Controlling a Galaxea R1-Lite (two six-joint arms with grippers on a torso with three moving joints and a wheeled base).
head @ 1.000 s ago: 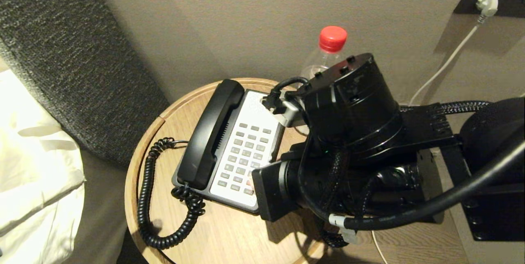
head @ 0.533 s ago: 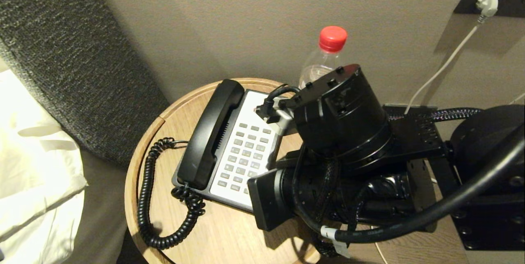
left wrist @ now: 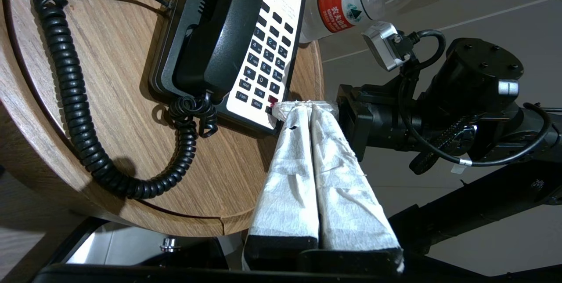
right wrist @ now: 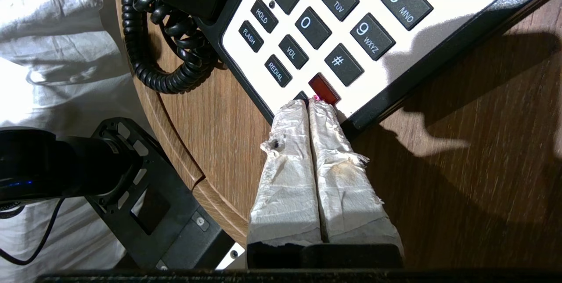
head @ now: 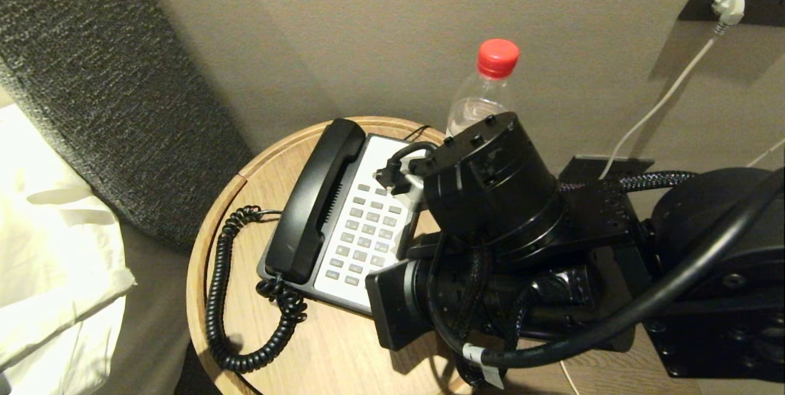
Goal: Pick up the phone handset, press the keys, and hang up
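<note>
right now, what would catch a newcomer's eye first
The big black right arm fills the foreground over the round table, its shut right hand at the phone's red key. The handset lies in its cradle. A red-capped bottle stands behind.

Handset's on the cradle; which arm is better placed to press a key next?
Right. The right hand, shut, is at the keypad's near corner, tips beside the red key. The left hand hangs back outside the table's rim.

The right gripper (right wrist: 308, 103) (taped fingers pressed together) reaches low and forward; the left gripper (left wrist: 303, 106) is likewise closed.
</note>
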